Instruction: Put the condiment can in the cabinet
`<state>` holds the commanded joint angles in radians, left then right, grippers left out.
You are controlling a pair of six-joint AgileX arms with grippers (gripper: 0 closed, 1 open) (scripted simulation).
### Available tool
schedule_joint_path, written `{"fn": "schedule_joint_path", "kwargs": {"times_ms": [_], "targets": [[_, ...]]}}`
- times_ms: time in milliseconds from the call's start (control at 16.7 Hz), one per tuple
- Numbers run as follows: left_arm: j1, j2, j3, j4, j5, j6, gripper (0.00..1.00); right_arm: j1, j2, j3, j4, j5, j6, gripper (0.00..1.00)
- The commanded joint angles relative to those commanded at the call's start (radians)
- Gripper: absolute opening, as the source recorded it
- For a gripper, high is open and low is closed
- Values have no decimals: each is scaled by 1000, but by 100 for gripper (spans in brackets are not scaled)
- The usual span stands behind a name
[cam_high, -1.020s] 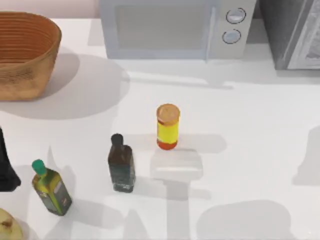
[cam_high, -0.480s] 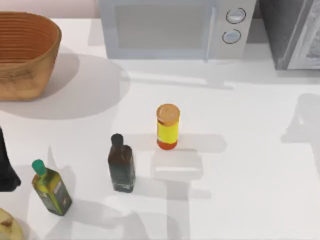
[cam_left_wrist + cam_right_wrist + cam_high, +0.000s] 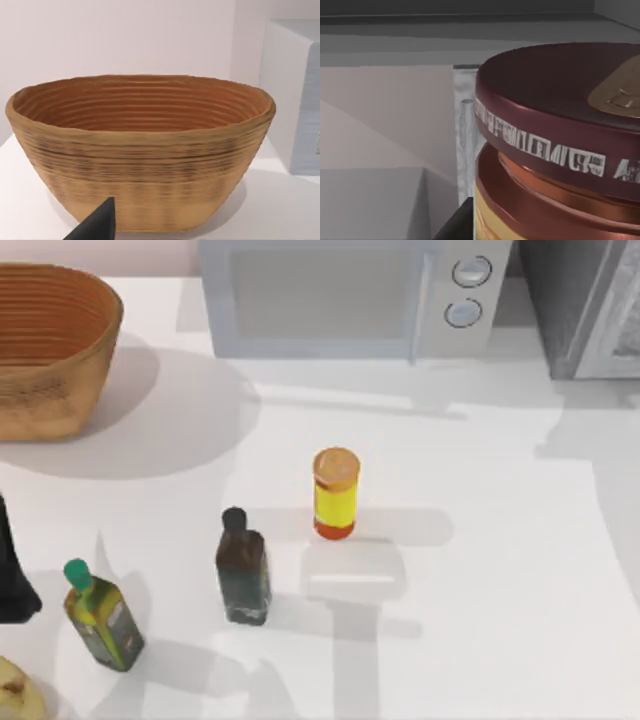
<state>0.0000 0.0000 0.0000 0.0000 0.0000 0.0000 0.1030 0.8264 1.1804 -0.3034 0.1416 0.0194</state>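
I am seeing the condiment can (image 3: 555, 150) up close from my right wrist, before the cabinet (image 3: 580, 300) at the worktop's far right corner. Whether my jaws are clamping it, I cannot tell. It looks rigid, smooth-sided, probably slippery; gripping below the wide lid seems safest.

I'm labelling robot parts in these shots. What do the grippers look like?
Little shows. The left gripper appears as a matte black, pointed wedge of finger, and the right gripper as a similar plain black angular piece. No cables, markings or other colours can be seen on either.
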Motion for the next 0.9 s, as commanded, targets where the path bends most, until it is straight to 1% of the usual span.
{"fn": "schedule_joint_path", "kwargs": {"times_ms": [540, 720, 900], "targets": [[0, 0, 0, 0, 0, 0, 100, 62, 415, 564, -166, 56, 7, 0], [0, 0, 0, 0, 0, 0, 100, 84, 504, 665, -205, 59, 1, 0], [0, 0, 0, 0, 0, 0, 100, 88, 526, 685, -213, 60, -1, 0]]}}
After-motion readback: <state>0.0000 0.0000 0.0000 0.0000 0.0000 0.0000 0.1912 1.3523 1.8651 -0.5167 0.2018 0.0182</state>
